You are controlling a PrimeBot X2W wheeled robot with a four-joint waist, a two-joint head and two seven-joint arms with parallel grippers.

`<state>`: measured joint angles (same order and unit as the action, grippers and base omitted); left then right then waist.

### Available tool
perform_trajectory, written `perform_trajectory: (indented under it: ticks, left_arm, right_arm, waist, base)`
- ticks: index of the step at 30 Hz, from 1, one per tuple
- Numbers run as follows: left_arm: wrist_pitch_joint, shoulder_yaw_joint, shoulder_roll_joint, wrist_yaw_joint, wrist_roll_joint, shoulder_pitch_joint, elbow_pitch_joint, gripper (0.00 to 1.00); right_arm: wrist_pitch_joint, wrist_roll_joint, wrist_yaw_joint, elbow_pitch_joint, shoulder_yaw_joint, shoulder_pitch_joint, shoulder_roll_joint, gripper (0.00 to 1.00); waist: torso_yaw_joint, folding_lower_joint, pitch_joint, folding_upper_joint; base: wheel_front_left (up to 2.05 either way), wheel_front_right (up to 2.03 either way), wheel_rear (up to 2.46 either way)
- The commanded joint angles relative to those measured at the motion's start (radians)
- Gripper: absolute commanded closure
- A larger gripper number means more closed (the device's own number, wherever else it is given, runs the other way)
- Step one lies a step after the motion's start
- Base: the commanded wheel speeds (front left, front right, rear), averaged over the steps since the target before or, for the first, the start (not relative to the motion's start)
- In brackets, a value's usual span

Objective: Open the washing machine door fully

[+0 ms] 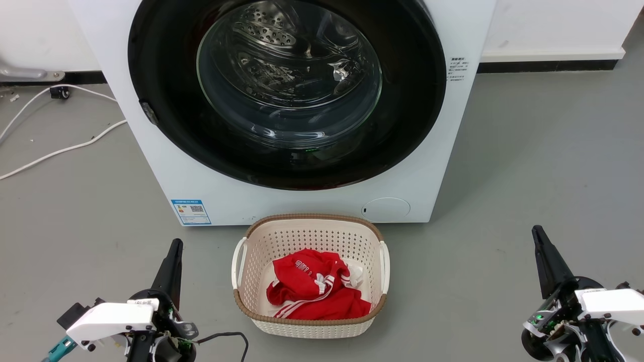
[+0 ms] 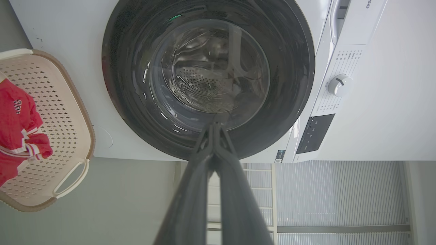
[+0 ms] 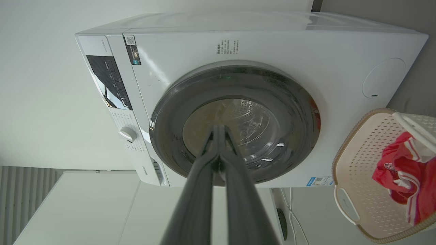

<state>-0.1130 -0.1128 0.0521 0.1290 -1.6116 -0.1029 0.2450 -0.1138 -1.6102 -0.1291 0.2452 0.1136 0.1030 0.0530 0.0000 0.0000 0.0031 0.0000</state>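
- The door (image 1: 287, 90) sits shut, well ahead of each end effector.
- The left end effector (image 1: 175, 246) and right end effector (image 1: 537, 233), fingers pressed together and empty, flank the basket (image 1: 312, 219): seemingly a start pose.

Grey floor (image 1: 528, 166) ran up to the wall, white washing machine (image 1: 166, 171) stood on it, cream perforated basket (image 1: 312, 218) sat just in front of the washing machine, white cables (image 1: 65, 148) trailed left of the washing machine.
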Motion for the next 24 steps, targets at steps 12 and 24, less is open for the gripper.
perform_trajectory:
  ticks: [12, 24]
  left_arm:
    - [-0.003, -0.003, -0.001, 0.003, 0.005, -0.01, 0.001, 1.0]
    - [0.027, 0.03, -0.003, -0.001, 0.005, 0.001, 0.017, 0.0]
  right_arm:
    - [-0.002, 0.003, -0.003, 0.001, 0.001, 0.011, -0.003, 1.0]
    - [0.021, -0.004, 0.0, 0.0, -0.013, -0.015, -0.002, 0.0]
  waist:
    - [0.0, 0.0, 0.0, 0.0]
    - [0.0, 0.0, 0.001, 0.0]
  base:
    - [0.0, 0.0, 0.0]
    - [0.0, 0.0, 0.0]
